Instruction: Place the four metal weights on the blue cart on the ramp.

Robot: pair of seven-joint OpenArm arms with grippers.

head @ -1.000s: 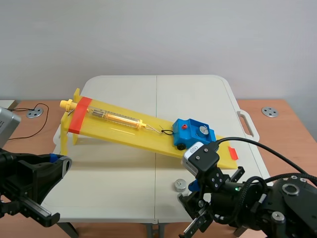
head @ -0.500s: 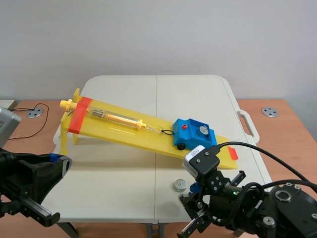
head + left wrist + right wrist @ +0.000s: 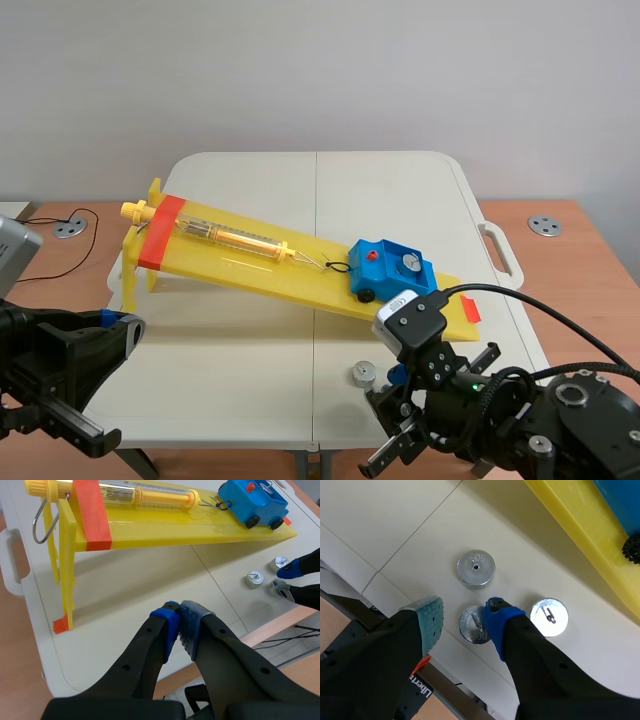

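Note:
The blue cart [image 3: 392, 268] stands low on the yellow ramp [image 3: 250, 262], hooked to a spring scale, with one metal weight [image 3: 408, 263] on its deck. Three metal weights lie on the table below the ramp's low end. My right gripper [image 3: 465, 615] is open and hangs over them, with one weight [image 3: 472, 626] between its fingers, close against the blue pad. A second weight [image 3: 476, 568] lies just ahead and a third [image 3: 549, 616] beside the blue finger. My left gripper [image 3: 180, 617] is shut on nothing, near the table's front left edge.
The ramp's raised end stands on yellow legs [image 3: 64, 575] at the left, with an orange-red band [image 3: 160, 232] across it. The white folding table [image 3: 250, 340] ends just in front of the weights. A wooden desk [image 3: 590, 250] lies beyond it on the right.
The right arm has edged slightly lower and to the right over the weights. The left arm, cart and ramp have not moved.

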